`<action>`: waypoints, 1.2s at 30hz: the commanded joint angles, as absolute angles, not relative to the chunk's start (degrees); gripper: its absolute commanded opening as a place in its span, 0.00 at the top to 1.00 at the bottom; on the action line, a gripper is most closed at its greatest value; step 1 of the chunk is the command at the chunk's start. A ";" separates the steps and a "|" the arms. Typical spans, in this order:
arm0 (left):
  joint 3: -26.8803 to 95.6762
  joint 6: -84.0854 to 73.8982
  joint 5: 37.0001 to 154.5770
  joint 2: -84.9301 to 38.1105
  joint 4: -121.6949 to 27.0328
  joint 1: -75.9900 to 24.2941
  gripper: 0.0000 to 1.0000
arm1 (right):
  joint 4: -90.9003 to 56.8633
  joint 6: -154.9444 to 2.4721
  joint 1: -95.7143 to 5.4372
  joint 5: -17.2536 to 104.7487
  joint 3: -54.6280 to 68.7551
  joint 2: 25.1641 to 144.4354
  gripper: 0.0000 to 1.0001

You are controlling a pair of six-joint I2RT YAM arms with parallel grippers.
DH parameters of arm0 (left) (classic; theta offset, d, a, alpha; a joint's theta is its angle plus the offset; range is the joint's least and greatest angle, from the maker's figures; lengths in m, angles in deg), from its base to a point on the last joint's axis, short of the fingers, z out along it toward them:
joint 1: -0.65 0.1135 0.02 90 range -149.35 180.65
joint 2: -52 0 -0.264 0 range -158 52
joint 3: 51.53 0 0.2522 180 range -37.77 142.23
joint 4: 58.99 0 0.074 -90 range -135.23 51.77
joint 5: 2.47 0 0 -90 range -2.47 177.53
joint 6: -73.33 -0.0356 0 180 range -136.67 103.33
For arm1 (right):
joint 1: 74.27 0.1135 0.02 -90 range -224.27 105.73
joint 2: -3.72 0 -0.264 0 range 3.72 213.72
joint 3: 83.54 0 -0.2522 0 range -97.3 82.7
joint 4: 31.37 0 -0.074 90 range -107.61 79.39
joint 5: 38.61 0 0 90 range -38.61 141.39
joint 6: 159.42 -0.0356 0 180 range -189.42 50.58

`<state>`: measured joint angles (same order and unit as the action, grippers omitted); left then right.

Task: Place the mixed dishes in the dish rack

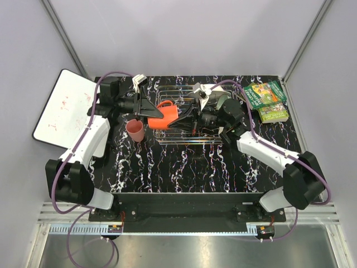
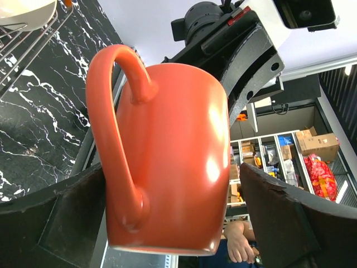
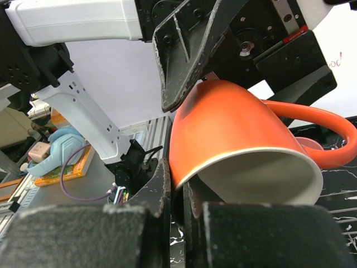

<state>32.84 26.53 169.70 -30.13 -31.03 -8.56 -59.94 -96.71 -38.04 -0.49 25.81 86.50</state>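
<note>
The orange mug (image 1: 165, 115) hangs on its side in the air over the left end of the silver wire dish rack (image 1: 184, 138). My right gripper (image 1: 188, 115) is shut on the mug's rim, its wall pinched between the fingers (image 3: 162, 190). My left gripper (image 1: 149, 108) is open around the mug's body (image 2: 167, 151), with a thin gap at its right finger (image 2: 268, 206). A pink cup (image 1: 135, 130) stands upright on the table left of the rack and shows behind the mug (image 3: 308, 146). A pale bowl (image 2: 22, 11) sits in the rack (image 2: 33, 42).
Green-covered books (image 1: 268, 100) lie at the back right. A whiteboard (image 1: 64, 106) leans off the table's left side. The black marbled table (image 1: 184, 167) stretches in front of the rack. Grey walls close in the back and sides.
</note>
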 commanded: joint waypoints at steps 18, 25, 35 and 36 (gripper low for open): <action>29.55 32.10 170.41 -25.61 -38.72 -9.72 0.10 | -70.52 -97.72 -39.55 2.34 22.32 89.93 1.00; 29.38 32.72 169.97 -25.88 -39.69 -9.72 0.26 | -73.60 -101.15 -39.46 1.29 23.72 92.22 1.00; 29.82 33.25 169.88 -26.49 -40.83 -9.72 0.95 | -79.48 -106.94 -39.46 0.15 26.71 96.00 1.00; 29.56 33.25 169.88 -26.49 -41.01 -9.72 1.00 | -80.01 -108.08 -39.46 0.06 26.89 96.61 1.00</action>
